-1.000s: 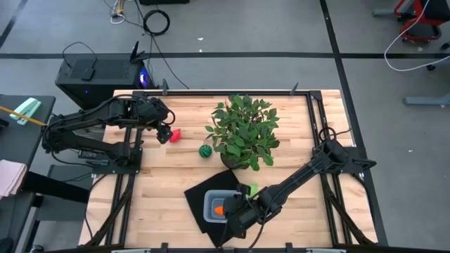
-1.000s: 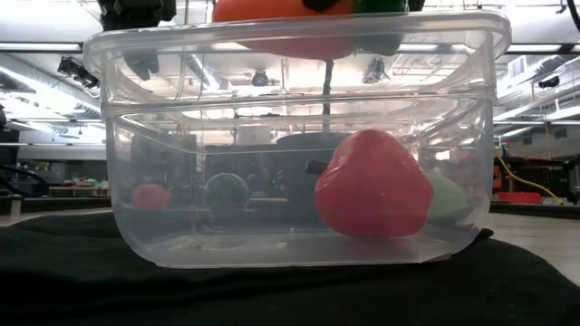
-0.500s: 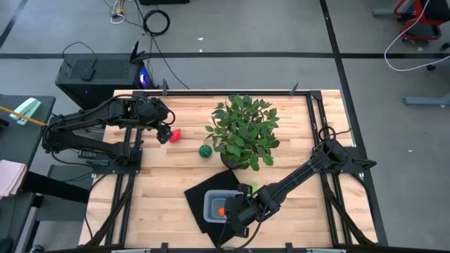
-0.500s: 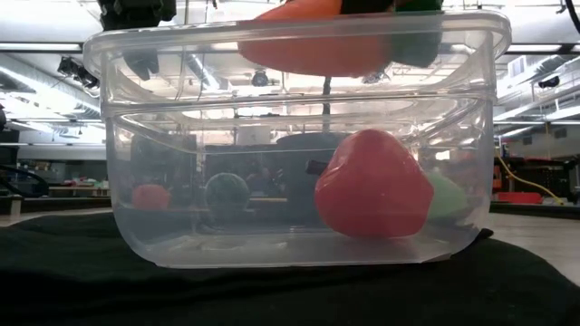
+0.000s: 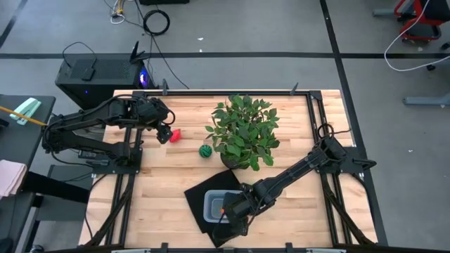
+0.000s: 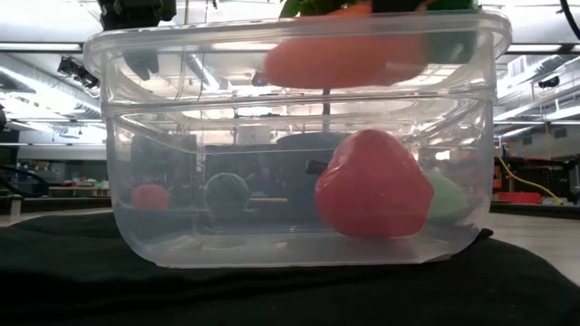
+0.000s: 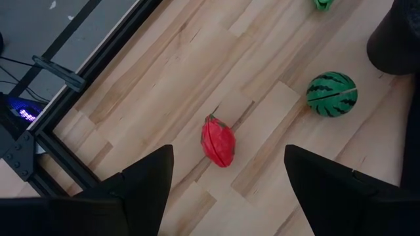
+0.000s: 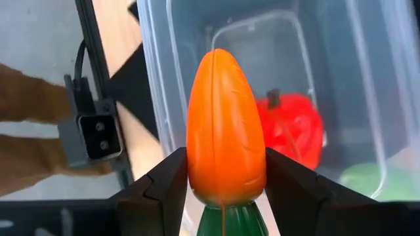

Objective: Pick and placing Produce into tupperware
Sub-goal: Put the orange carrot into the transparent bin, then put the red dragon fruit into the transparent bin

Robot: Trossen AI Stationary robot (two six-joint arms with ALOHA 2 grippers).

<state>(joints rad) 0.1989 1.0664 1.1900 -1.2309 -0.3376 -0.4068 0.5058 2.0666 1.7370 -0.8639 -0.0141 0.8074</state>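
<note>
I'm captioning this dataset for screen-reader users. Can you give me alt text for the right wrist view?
The right end effector grips an orange toy carrot by its thick orange end, holding it over the open clear tupperware. A red toy piece already lies inside, with a light green piece showing near the tub's edge.

I can read no words, labels, brands or numbers anywhere near my hands or on the worktop
</note>
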